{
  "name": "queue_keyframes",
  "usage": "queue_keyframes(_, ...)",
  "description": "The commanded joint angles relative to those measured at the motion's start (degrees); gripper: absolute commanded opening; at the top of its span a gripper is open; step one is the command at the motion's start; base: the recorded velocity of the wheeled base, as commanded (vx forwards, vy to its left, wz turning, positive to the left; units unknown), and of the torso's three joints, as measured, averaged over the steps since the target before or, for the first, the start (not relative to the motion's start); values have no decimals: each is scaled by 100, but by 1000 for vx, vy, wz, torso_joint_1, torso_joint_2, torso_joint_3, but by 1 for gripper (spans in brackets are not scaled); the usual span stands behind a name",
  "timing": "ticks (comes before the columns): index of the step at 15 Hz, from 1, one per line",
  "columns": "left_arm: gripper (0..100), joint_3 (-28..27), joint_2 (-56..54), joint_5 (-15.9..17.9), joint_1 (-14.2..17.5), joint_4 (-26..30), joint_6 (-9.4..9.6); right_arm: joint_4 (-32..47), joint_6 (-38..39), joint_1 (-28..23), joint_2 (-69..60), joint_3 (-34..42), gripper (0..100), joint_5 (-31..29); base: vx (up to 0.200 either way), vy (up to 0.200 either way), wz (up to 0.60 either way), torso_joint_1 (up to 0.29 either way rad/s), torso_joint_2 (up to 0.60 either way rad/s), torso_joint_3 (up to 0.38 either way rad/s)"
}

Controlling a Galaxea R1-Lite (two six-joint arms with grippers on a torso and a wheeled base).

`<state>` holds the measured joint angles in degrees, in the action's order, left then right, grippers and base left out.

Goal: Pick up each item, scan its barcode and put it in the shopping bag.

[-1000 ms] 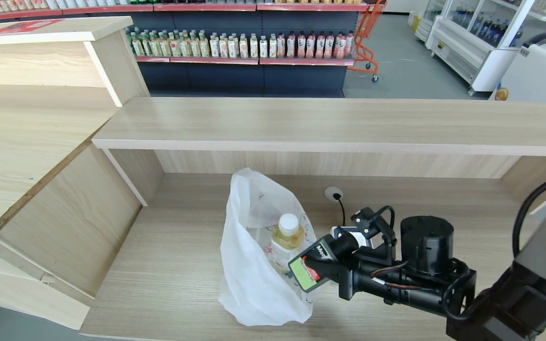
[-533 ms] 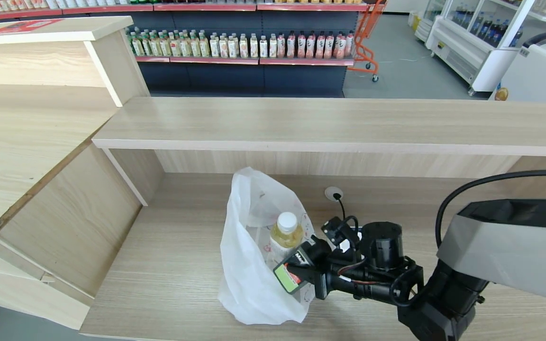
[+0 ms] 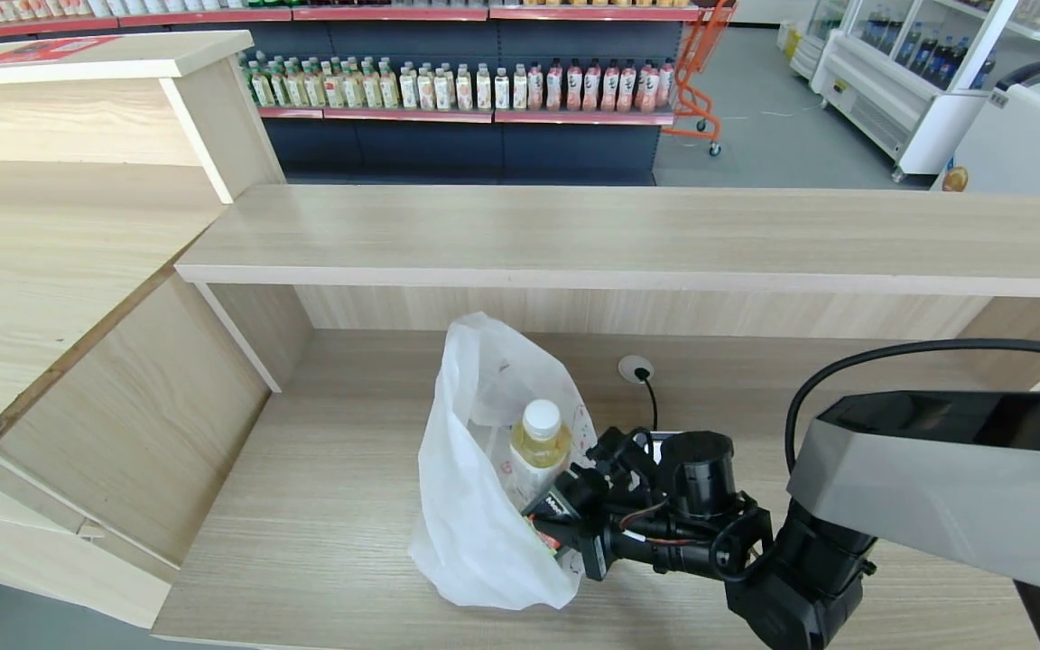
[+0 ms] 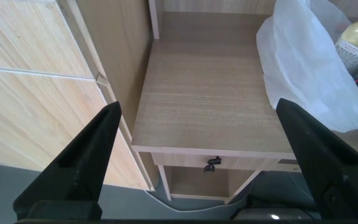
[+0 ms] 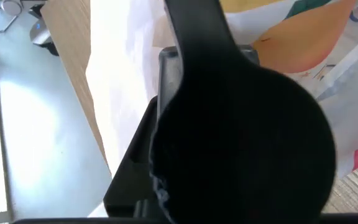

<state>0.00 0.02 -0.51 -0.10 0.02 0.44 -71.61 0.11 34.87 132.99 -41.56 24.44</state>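
The right gripper [image 3: 551, 525], clenched on a small packet [image 3: 543, 540], sits in the open mouth of the white shopping bag [image 3: 470, 533] at the near middle of the counter [image 3: 321, 515]. It is low enough, apparently, to drop the packet beside the upright bottle [image 3: 539, 442] already inside. The left gripper [image 4: 197, 107] hangs off the counter's near left, jaws spread and empty, seemingly kept clear of the bagging.
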Motion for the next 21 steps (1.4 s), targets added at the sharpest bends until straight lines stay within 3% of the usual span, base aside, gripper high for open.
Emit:
queue_keyframes(1,100,0,-2,-2,1,-2,0,-2,7,12,-10,-10,100,-1,0,0,0,0,0,0)
queue_keyframes(4,100,0,-2,-2,10,-2,0,-2,103,99,-168,-28,100,43,0,0,0,0,0,0)
queue_keyframes(7,100,0,-2,-2,1,-2,0,-2,815,99,-414,60,100,96,0,0,0,0,0,0)
queue_keyframes(14,100,0,-2,-2,1,-2,0,15,1685,38,-1056,658,100,87,0,0,0,0,0,0)
queue_keyframes(16,100,0,-2,-2,1,-2,0,507,2292,-6,-1829,948,100,52,0,0,0,0,0,0)
queue_keyframes(19,100,0,-2,-2,1,-2,0,1184,2318,-226,-2787,1220,100,43,0,0,0,0,0,0)
queue_keyframes(21,100,0,-2,-2,1,-2,0,1632,2178,-648,-3982,1704,100,52,0,0,0,0,0,0)
